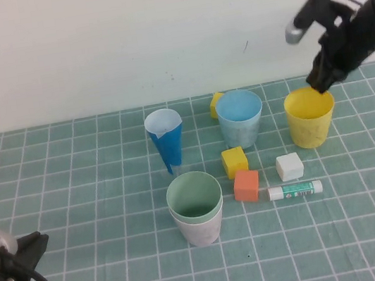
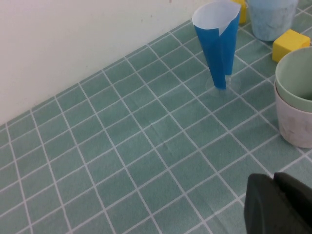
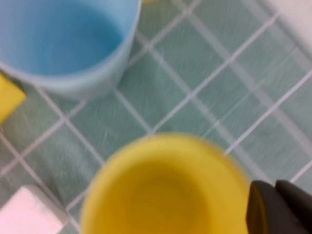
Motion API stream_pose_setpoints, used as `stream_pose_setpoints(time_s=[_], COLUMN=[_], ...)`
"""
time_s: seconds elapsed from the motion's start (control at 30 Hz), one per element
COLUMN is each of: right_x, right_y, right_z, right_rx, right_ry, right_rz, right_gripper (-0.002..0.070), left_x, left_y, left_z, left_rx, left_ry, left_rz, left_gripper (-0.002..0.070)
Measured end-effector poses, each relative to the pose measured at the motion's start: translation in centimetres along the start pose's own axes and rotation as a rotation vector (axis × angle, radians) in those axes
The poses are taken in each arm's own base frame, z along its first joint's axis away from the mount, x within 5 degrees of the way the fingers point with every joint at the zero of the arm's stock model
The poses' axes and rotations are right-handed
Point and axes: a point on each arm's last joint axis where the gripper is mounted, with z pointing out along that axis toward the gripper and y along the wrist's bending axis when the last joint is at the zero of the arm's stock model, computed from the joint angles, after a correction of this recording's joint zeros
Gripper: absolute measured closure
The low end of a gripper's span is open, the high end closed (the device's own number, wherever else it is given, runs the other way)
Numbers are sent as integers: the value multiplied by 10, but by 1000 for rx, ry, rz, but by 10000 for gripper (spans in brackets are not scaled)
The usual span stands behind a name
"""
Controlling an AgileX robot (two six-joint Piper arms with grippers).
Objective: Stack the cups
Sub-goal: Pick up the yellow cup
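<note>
Bench [image 1: 76, 201] crowded. Risk: right tool [image 1: 319, 82] may pinch only yellow cup [image 1: 310, 117] rim at far edge; thin hold could slip, or tilt cup on lift and knock blue cup [image 1: 240, 118] just beside it. Sage green cup [image 1: 194, 198], nested in pale pink cup [image 1: 200, 230], well apart, nearer left tool [image 2: 278, 204]. Right tool shut above yellow rim. Left tool closed, empty, parked high.

My table [image 1: 76, 201] wore a green grid mat; on it stood cups [image 1: 240, 118], a cone [image 1: 166, 140], blocks [image 1: 246, 185] and a glue stick [image 1: 294, 190].
</note>
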Motion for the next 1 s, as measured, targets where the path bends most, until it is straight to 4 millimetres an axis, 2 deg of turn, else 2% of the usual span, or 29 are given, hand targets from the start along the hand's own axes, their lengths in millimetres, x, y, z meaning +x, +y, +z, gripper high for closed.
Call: stream_pose_setpoints(time_s=[0.07,0.2,0.3,0.37,0.47,0.53,0.6,0.7,0.8,0.9,1.0], right_x=[-14,-50,-65,-66,-55,-46,-37,-26,-20,-16,-11], right_y=[-4,-9,-9,-9,-10,-10,-11,-12,-13,-14,-15], right_z=[-14,-56,-78,-82,-73,-59,-39,-12,4,13,23], right_rx=[2,-2,2,11,-2,-42,-86,-122,-133,-136,-132], right_ry=[-23,-143,-188,-167,-55,19,77,122,144,158,171], right_rz=[-21,-45,-78,-100,-98,-90,-62,-20,2,8,13], right_gripper=[666,676,678,678,669,624,528,339,227,202,239], left_x=[0,-1,-2,-2,-2,-2,-2,2,8,9,8], left_y=[0,0,0,0,0,0,0,-1,-3,-4,-4], left_z=[0,0,0,0,0,0,0,2,4,5,5], left_rx=[0,0,1,1,1,1,1,5,11,13,14], left_ry=[0,-10,-22,-23,-24,-25,-25,-27,-26,-34,-46], left_rz=[-3,-7,-9,-9,-9,-11,-12,-11,-9,-9,-9], left_gripper=[673,674,674,674,674,674,672,673,673,673,673])
